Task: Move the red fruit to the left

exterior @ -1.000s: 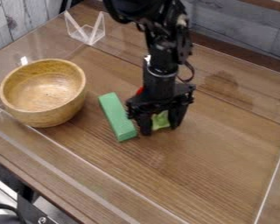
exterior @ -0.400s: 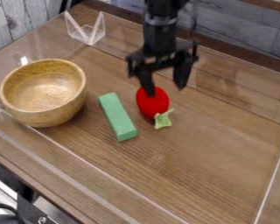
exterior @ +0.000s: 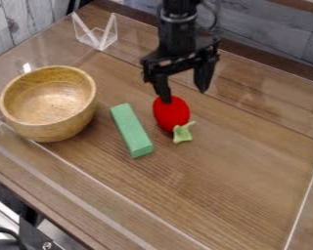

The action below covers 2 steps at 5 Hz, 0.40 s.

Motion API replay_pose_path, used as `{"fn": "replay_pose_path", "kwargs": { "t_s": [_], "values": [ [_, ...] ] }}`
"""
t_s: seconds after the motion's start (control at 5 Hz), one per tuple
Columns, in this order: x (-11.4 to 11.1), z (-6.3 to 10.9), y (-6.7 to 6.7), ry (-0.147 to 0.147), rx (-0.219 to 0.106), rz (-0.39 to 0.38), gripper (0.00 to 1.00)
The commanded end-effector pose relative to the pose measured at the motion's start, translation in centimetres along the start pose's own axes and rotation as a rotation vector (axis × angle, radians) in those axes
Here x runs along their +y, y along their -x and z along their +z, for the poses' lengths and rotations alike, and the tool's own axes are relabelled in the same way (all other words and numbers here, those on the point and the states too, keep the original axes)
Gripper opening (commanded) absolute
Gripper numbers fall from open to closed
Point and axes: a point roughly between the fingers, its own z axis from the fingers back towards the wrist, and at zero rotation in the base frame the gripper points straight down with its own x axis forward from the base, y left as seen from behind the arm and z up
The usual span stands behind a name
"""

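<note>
The black, jointed robot hand [exterior: 179, 76] is positioned over the upper middle of the light-brown wooden surface [exterior: 238, 186], its body reaching in from the top edge of the view. Dark finger parts extend downward on either side, spread apart; the exact degree of opening cannot be determined, and no object is seen held between them. Directly below the hand, near the middle of the surface, lies the small, rounded, bright-red toy fruit [exterior: 171, 113], with its light green leaf [exterior: 183, 132] at the lower end, pointing toward the bottom right. The upper end of the fruit is close to the finger parts; contact cannot be confirmed. Just beside the fruit, on the image-left side, lies the pale green rectangular block [exterior: 132, 131], set at a slant with its lower end nearer the fruit's leaf side. The block occupies the space between the fruit and the large, round, tan wooden bowl [exterior: 48, 103], which stands at the left of the view, apart from the block. A white wire-like item [exterior: 95, 31] is located near the top left; its shape is hard to make out. Black cabling [exterior: 5, 234] is cut off at the bottom left corner. The arm above the hand is cut off by the top edge, and the fingertips are blurred.
</note>
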Motion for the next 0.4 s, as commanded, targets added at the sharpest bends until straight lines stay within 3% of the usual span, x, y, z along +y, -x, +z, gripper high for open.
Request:
{"fn": "replay_pose_path", "kwargs": {
  "t_s": [0.0,0.2],
  "values": [
    [-0.33,0.52,-0.08,0.011,-0.035,0.004,1.00],
    [-0.57,0.13,0.26,-0.001,-0.045,0.006,1.00]
  ]
}}
